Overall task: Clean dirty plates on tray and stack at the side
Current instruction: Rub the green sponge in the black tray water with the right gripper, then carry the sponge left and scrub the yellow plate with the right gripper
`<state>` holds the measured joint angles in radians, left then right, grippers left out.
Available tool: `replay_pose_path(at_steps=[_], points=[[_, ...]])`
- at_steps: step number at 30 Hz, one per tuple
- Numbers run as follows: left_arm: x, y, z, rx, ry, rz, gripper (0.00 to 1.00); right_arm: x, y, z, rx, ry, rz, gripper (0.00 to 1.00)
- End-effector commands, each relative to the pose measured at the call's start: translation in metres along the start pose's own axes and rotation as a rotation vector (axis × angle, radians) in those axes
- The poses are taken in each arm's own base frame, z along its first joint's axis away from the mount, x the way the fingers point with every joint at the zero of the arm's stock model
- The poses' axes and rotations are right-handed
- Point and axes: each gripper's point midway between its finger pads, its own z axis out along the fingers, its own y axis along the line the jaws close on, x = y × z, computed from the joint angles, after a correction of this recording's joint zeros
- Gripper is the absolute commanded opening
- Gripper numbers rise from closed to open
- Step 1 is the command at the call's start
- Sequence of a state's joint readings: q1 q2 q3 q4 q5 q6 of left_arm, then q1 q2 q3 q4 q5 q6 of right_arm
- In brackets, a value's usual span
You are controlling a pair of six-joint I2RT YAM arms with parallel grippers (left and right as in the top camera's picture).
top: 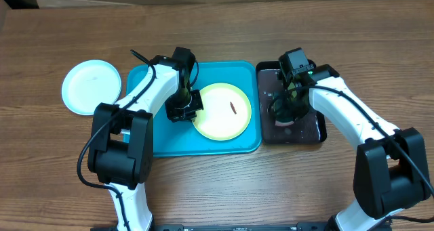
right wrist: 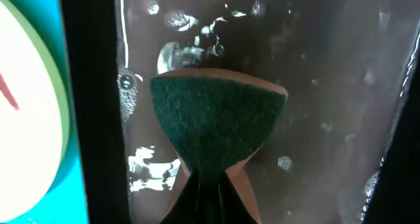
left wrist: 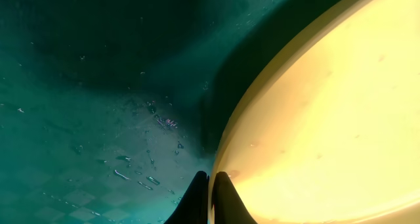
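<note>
A pale yellow plate [top: 220, 112] with a small reddish smear [top: 233, 108] lies on the turquoise tray [top: 156, 139]. My left gripper [top: 185, 109] is at the plate's left rim. In the left wrist view its fingertips [left wrist: 211, 184] are pinched shut on the yellow plate's [left wrist: 328, 119] edge, one finger outside over the wet tray floor [left wrist: 79, 119] and one inside. A second, whitish plate [top: 91, 87] rests on the table left of the tray. My right gripper [top: 285, 110] hangs over the black tray, shut [right wrist: 210, 184] on a sponge [right wrist: 216, 119] whose green scouring face is up.
The glossy black tray [top: 313, 131] sits just right of the turquoise one, its wet floor [right wrist: 328, 86] showing droplets. Both arms reach in from the near table edge. Bare wooden table surrounds the trays.
</note>
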<state>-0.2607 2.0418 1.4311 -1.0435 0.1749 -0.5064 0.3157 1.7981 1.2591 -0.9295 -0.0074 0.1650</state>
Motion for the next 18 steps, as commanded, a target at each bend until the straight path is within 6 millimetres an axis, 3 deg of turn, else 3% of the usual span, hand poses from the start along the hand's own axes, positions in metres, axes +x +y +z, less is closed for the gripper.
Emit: replay_pose_path(at_steps=[1,6,7,9,18], points=[[0.001,0.000,-0.001,-0.015,-0.012,-0.005,0.04,-0.017,0.002,-0.019,-0.005,-0.062,0.017,0.04],[0.000,0.001,-0.001,-0.017,-0.014,-0.005,0.04,-0.034,0.012,-0.061,-0.034,-0.086,0.015,0.04],[0.000,0.001,-0.001,-0.016,-0.016,-0.005,0.04,-0.039,0.023,-0.075,-0.073,-0.093,0.005,0.04],[0.000,0.001,-0.001,-0.016,-0.017,-0.005,0.04,-0.041,0.038,-0.085,-0.126,-0.099,-0.014,0.04],[0.000,0.000,-0.001,-0.015,-0.017,-0.004,0.04,-0.040,0.106,-0.081,-0.183,-0.169,-0.157,0.04]])
